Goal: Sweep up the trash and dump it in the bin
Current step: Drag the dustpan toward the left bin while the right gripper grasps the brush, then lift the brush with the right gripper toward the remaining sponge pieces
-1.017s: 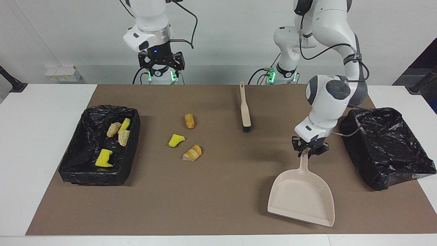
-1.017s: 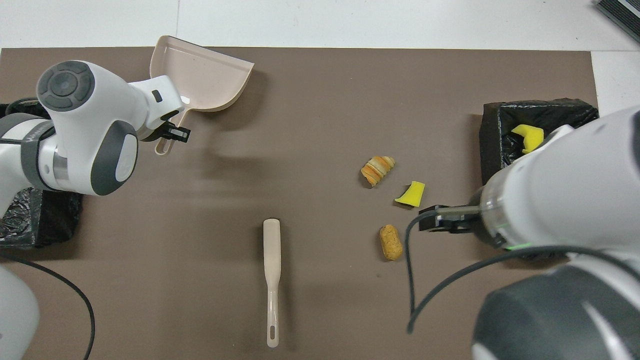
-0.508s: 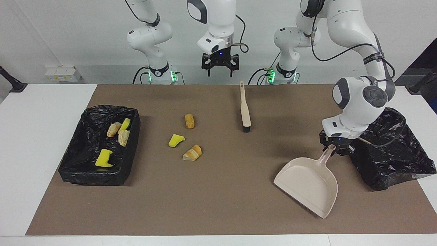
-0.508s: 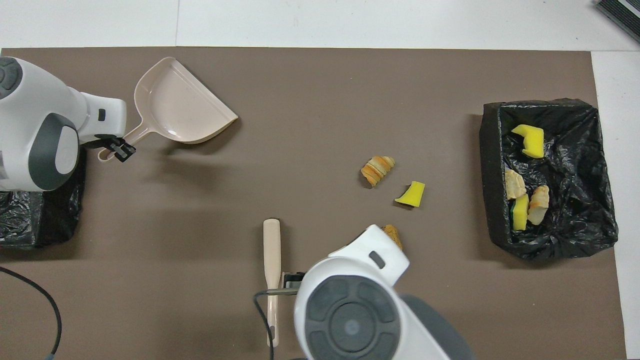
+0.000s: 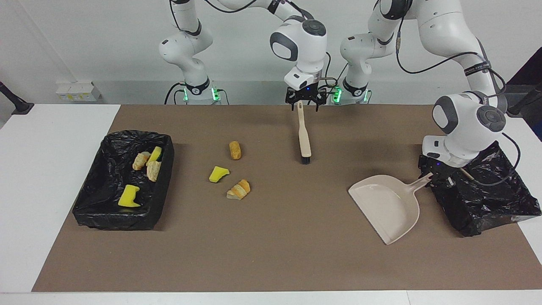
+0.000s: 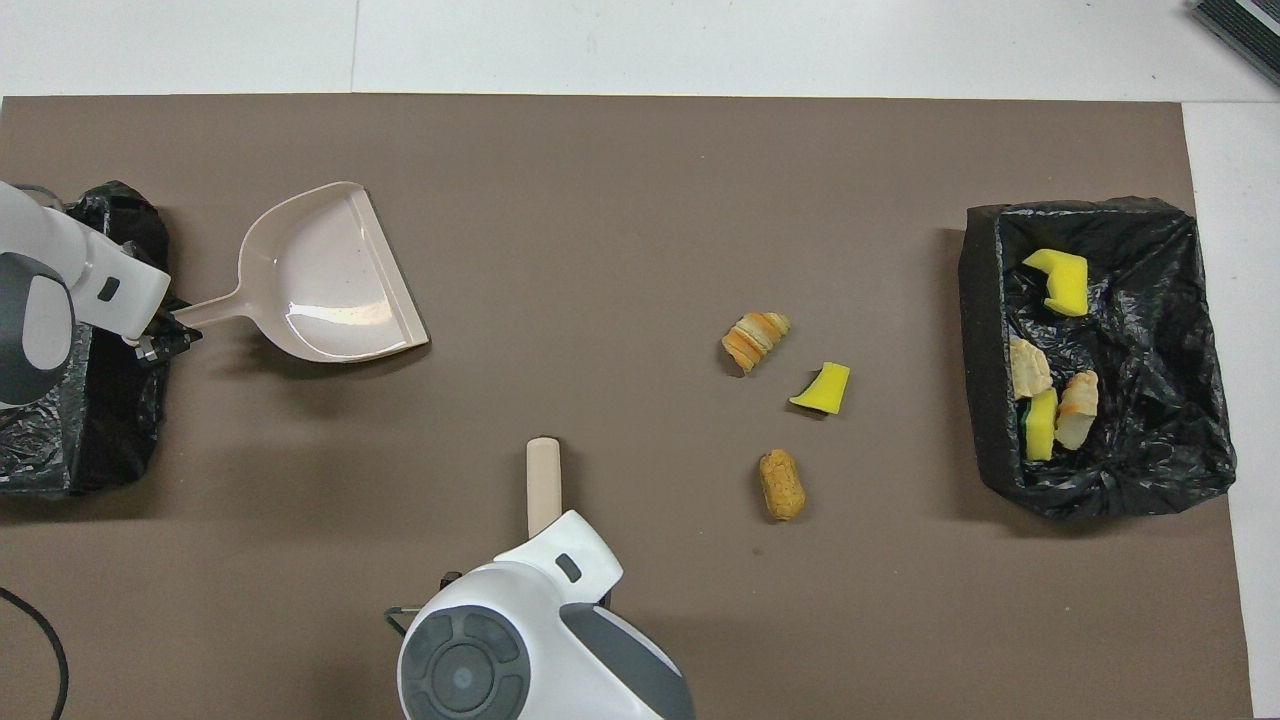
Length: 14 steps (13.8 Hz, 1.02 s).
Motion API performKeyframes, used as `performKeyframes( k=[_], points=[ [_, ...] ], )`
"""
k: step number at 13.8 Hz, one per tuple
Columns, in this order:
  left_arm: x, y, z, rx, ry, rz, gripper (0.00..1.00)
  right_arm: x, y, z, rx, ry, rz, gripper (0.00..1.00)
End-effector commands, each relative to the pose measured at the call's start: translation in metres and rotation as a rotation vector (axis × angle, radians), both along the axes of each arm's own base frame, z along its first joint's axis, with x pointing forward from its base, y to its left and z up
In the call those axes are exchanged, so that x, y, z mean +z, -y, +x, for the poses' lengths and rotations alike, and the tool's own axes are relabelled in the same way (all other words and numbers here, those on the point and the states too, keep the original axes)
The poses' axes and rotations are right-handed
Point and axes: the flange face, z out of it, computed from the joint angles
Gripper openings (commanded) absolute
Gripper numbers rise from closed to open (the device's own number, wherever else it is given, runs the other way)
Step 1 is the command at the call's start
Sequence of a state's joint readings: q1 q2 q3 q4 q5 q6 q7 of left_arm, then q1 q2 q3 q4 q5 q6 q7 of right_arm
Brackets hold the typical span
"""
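We note the left gripper (image 5: 436,178) with its fingers clamped narrow on the handle end of the beige dustpan (image 5: 387,207), beside the black-lined bin (image 5: 487,199) at the left arm's end of the worktop (image 5: 296,254); the pan is held above the brown mat, mouth toward the mat's middle. The right gripper (image 5: 305,101) hangs over the handle end of the brush (image 5: 304,140), fingers spread wide well above it; they do not touch it.

Three pieces of trash (image 5: 230,173) lie loose on the mat, well apart from brush and pan, with nothing between. Four more pieces (image 5: 142,171) sit in the other bin (image 5: 91,212) at the right arm's end.

The overhead view hides the right gripper and most of the brush (image 6: 543,480) under the arm; the facing view shows both.
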<state>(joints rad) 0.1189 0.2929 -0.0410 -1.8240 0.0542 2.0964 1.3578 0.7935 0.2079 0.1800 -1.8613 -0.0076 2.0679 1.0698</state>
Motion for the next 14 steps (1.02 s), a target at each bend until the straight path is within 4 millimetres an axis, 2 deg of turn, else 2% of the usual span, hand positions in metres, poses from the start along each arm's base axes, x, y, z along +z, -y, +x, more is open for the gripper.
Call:
performKeyframes(
  k=[1,4,5,6,10,13,14],
  points=[
    [0.002,-0.008,-0.012,-0.168,0.015,0.007,0.00,-0.030,0.000,-0.009,0.001,0.009,-0.035,1.00],
    [0.000,0.007,-0.012,-0.237,0.015,0.007,0.00,-0.059,0.020,-0.027,0.003,0.027,-0.014,1.00],
    [0.000,0.023,-0.010,-0.269,0.027,0.008,0.00,-0.063,0.024,-0.030,0.010,0.027,-0.017,1.00],
    [0.000,0.031,-0.009,-0.284,0.034,0.009,0.00,-0.065,0.027,-0.033,0.016,0.027,-0.021,0.94],
    [-0.001,0.031,-0.011,-0.289,0.036,0.009,0.00,-0.066,0.029,-0.036,0.014,0.027,-0.008,0.77],
    [-0.003,0.040,-0.013,-0.292,0.035,0.008,0.00,-0.065,0.027,-0.036,0.012,0.028,0.002,0.63],
    [-0.003,0.039,-0.013,-0.289,0.035,0.008,0.00,-0.065,0.026,-0.035,0.009,0.035,0.017,0.50]
  ],
)
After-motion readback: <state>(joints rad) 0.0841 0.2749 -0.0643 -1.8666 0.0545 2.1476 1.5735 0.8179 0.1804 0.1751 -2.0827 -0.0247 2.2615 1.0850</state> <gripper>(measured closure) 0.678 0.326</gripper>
